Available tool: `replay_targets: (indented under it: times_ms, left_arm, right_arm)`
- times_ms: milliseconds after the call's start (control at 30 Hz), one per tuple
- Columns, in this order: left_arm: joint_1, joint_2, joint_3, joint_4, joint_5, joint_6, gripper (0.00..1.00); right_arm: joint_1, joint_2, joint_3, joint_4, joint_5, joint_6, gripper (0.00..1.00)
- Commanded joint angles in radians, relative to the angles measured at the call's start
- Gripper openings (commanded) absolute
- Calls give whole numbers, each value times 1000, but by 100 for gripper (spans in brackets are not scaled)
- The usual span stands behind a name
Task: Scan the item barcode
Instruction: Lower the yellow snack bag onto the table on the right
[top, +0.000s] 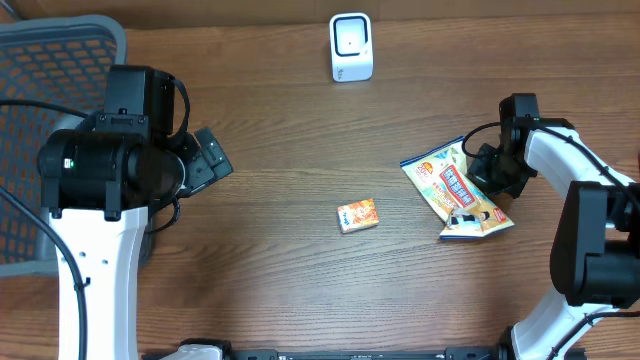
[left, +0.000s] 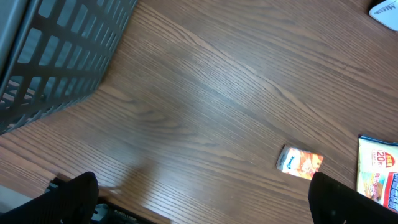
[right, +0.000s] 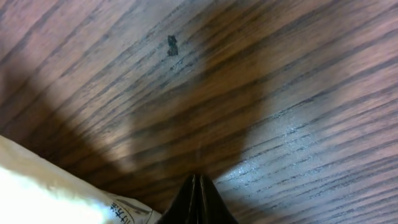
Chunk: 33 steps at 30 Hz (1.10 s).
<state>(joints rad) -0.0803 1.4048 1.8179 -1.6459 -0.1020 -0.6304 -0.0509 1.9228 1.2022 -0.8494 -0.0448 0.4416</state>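
A small orange box (top: 358, 215) lies near the middle of the table, and it also shows in the left wrist view (left: 300, 162). One snack packet lies at the right. The white scanner (top: 351, 47) stands at the far edge. My right gripper (top: 483, 166) is shut, low over the wood at the packet's right edge; in its wrist view the closed tips (right: 198, 182) sit beside a white packet corner (right: 56, 199), with nothing seen between them. My left gripper (top: 208, 160) hangs wide open at the left, its dark fingers (left: 73, 199) far from the box.
A grey mesh basket (top: 50, 60) stands at the far left, also in the left wrist view (left: 62, 50). A packet's edge (left: 379, 171) and the scanner's corner (left: 387, 9) show at the right of that view. Bare wood lies between the left gripper and the box.
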Motion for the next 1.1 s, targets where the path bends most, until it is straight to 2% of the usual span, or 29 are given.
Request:
replay_targets:
  times_ms: [0,133,200,267,300,367,467,533,633,867,1000,1067]
  left_arm:
    - [5,2,-4,1,-13,-21,100]
    - [5,2,-4,1,-13,-21,100]
    - [5,2,-4,1,-13,-21,100]
    - [5,2,-4,1,-13,-21,100]
    - [5,2,-4,1,-13,-21,99]
    - [5,2,-4,1,-13,-20,99]
    - [5,2,-4,1,-13,-21,99]
    - [5,2,-4,1,-13,-21,99]
    - [5,2,-4,1,-13,-21,100]
    - [5,2,-4,1,-13,-21,100]
    - [5,2,-4,1,-13,-21,100]
    - [5,2,-4,1,-13,-21,100]
  right_arm:
    - [3,4,25,-58,6,7,4]
    - [3,-11,185,-231,-7,-19,4]
    - [3,-12,266,-306,-61,-116,7]
    - [4,-12,333,-367,-140,-248,18]
    - [4,-12,353,-386,-174,-302,31]
    - [4,-12,362,-395,-222,-382,65]
    - [4,-1,349,-394,-229,-393,69]
    - [5,4,324,-386,-248,-394,66]
    - [7,4,263,-349,-283,-394,54]
    - [31,4,95,-269,-284,-393,52]
    - [38,3,82,-254,-311,-333,14]
    - [38,3,97,-256,-359,-313,4]
